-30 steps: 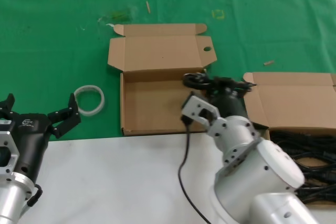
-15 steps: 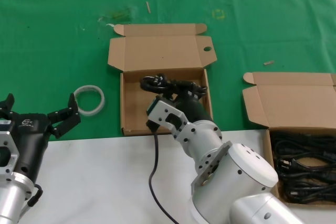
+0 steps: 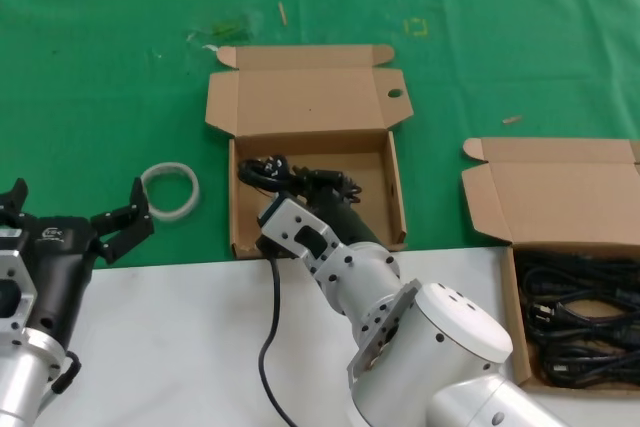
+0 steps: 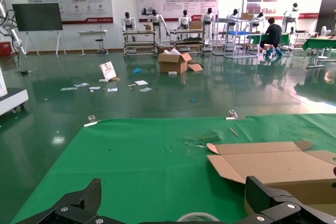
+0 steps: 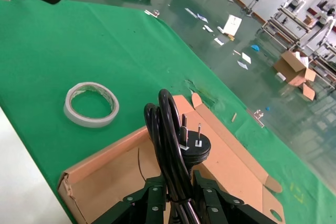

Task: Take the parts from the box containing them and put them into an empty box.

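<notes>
green cloth; right wrist view shows jaws pinching power cord (image 5: 169, 145).

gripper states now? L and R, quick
Left gripper: open, holding nothing, parked at the near left by the white ring of tape.
Right gripper: shut on a black power cord, over the empty box.

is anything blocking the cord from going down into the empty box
Nothing visible does. The right gripper holds the power cord over the open empty box, whose lid is folded back and whose floor shows bare. The tape ring lies outside it.
</notes>
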Robot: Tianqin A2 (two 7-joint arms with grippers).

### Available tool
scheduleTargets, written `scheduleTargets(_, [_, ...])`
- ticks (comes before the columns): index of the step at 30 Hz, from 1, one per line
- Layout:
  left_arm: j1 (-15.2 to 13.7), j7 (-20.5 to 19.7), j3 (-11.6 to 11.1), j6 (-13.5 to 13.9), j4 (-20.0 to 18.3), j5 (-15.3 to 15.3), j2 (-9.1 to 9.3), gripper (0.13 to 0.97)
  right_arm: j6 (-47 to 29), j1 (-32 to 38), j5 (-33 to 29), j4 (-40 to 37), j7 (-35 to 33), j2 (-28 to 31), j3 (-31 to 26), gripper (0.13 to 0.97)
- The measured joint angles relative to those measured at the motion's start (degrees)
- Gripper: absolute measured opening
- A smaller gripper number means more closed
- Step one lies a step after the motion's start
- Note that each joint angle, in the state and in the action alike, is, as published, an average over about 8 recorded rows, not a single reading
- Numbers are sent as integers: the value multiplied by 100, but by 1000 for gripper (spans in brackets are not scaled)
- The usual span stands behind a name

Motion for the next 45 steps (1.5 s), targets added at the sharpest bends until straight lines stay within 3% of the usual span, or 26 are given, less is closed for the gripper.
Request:
scheduleTargets(12, [0,0,0,0,0,0,0,966,-14,14,25,4,75,188,-39,255])
scheduleTargets(21, [0,0,0,0,0,0,0,966,-14,14,25,4,75,268,-39,351])
scheduleTargets(29, [0,0,0,0,0,0,0,966,-14,14,25,4,75,269,-39,513])
scheduleTargets(34, [0,0,0,0,0,0,0,966,-27,3,7,9,102,269,-23,513])
scheduleTargets(42, [0,0,0,0,0,0,0,966,-236,-164,-302,89,588,269,237,716])
scheduleTargets(45, [0,0,0,0,0,0,0,966,-361,-262,-486,137,877,269,392,754])
